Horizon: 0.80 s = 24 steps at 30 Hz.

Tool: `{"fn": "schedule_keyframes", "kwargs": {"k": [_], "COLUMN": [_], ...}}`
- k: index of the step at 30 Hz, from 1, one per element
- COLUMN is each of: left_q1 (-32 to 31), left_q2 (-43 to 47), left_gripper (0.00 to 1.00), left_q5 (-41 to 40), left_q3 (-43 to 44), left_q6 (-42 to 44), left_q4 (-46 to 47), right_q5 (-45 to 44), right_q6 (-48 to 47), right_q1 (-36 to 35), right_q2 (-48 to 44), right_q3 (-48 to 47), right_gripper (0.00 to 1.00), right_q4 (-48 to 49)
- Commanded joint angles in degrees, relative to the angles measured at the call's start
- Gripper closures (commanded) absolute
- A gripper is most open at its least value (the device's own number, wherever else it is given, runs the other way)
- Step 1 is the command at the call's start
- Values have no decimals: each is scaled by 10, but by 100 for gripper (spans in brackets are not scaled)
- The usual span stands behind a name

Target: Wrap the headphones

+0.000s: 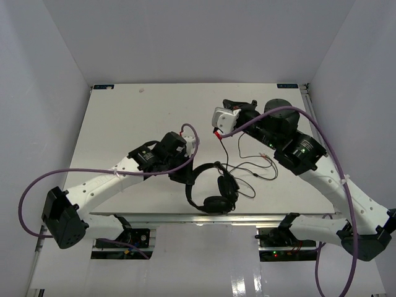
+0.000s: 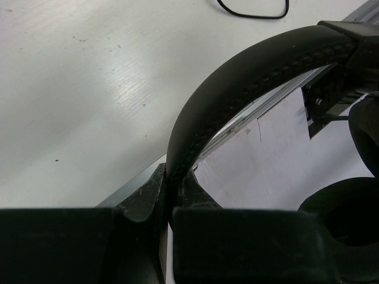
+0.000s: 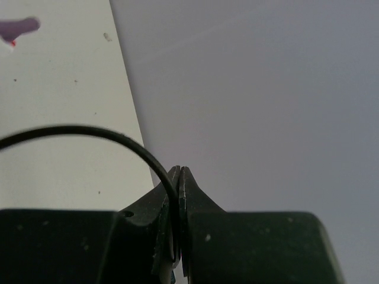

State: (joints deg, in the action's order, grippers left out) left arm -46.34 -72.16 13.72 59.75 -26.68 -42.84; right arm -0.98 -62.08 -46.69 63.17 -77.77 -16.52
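Note:
The black headphones [image 1: 211, 187] are at the table's near edge, earcups to the right. My left gripper [image 1: 185, 175] is shut on the arched headband [image 2: 249, 71], pinched between its fingertips [image 2: 172, 189]; one earcup [image 2: 346, 216] shows at the lower right. My right gripper [image 1: 220, 131] is raised over the middle of the table and shut on the thin black cord [image 3: 89, 131], which arcs out of the closed tips [image 3: 179, 177]. The cord hangs down to the headphones and lies in loose loops [image 1: 253, 167] to their right, with a pinkish plug [image 1: 266, 155] among them.
White table [image 1: 124, 124] with grey walls on three sides. The table's metal front edge [image 1: 154, 216] runs just below the headphones. Thick purple robot cables [image 1: 337, 161] loop off both arms.

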Motion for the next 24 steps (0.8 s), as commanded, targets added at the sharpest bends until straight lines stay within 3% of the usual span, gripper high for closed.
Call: {"fn": "schedule_keyframes", "kwargs": {"k": [1, 11, 24], "left_q1": [-22, -34, -43], "left_q2": [5, 28, 32], "left_gripper": [100, 100, 100], "left_q5": [18, 29, 14], "left_q3": [17, 3, 2], "left_q6": [8, 7, -22], "left_q4": [28, 46, 93], "right_q5": [-43, -120, -131], "right_q6": [29, 88, 134], "right_q1": [-6, -8, -36], "right_q2": [32, 54, 77], "right_q3": [-51, 19, 60], "right_gripper": [92, 92, 92], "right_q4": [68, 134, 131]}}
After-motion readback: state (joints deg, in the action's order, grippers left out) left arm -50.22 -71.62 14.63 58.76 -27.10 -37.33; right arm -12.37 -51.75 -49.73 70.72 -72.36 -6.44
